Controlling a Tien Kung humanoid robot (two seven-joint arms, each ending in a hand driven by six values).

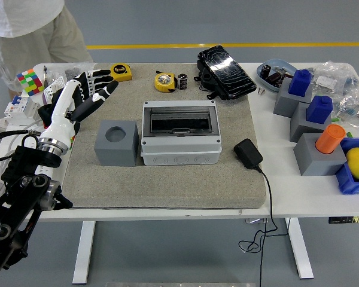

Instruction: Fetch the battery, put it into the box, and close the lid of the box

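Observation:
The grey box (180, 139) stands in the middle of the felt mat (167, 179) with its dark lid shut. A small black battery (182, 81) stands at the mat's far edge, beside a yellow tape measure (164, 82). My left hand (91, 89) is raised over the mat's left edge, fingers spread and empty, well left of the box. The right arm is out of view.
A grey cube with a round hole (116, 143) sits left of the box. A black case (225, 72) lies at the back, a black charger (248, 153) right of the box. Grey and blue blocks (299, 95) stand at the right. A person (30, 30) stands at the far left.

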